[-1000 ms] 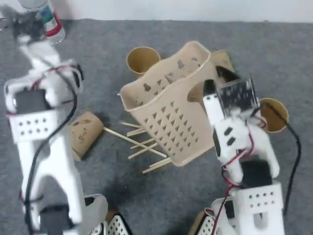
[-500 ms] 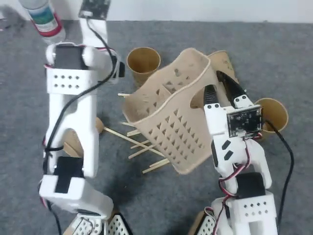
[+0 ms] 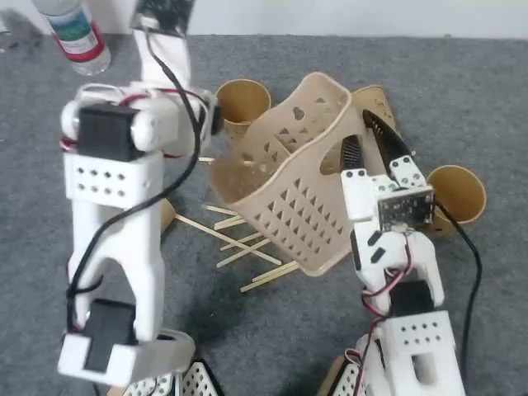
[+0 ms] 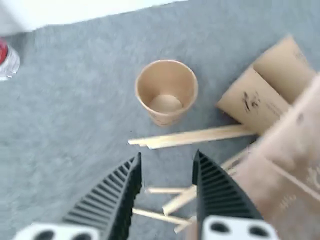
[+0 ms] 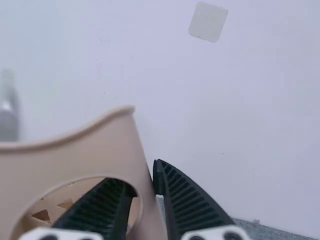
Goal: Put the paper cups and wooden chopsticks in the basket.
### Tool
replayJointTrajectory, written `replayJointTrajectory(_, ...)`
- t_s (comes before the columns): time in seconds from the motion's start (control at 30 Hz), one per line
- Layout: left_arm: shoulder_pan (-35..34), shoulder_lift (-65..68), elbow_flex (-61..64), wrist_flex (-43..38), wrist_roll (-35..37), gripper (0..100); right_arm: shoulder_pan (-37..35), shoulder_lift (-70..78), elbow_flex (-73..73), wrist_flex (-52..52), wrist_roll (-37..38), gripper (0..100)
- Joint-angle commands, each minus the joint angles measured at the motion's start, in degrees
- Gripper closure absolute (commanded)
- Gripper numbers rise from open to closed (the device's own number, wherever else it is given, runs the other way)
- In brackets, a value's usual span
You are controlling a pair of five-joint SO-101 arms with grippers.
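Beige perforated basket [image 3: 289, 206] tilted, end wall pinched in right gripper [image 5: 137, 177]; left gripper [image 4: 167, 156] parted, holding nothing.

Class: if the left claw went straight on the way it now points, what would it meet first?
Probably the wooden chopsticks lying just ahead of the open left claw. The upright paper cup stands beyond them. Depth is hard to judge.

Four paper cups [image 3: 242, 101] [image 3: 377, 102] [image 3: 459, 191] [image 3: 168, 214] are sitting on the table, the last one half hidden behind an arm [image 3: 115, 239]. One basket [image 3: 289, 177] is sitting among them. Chopsticks [image 3: 239, 243] are lying crossed in a loose pile, at least six, overlapping too much for an exact count. One bottle [image 3: 74, 29] is standing at the far edge.
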Motion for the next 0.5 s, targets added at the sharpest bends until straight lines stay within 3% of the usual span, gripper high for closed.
replayJointTrajectory(0.0, 2.3, -2.4, 4.8, 1.8, -0.5, 83, 0.7, 2.4, -1.2, -5.6, -0.9, 99.2)
replayJointTrajectory(0.47, 1.2, -2.8, 12.0, 1.8, -0.5, 83, 0.5, 9.5, -1.3, -15.4, 2.3, 99.2)
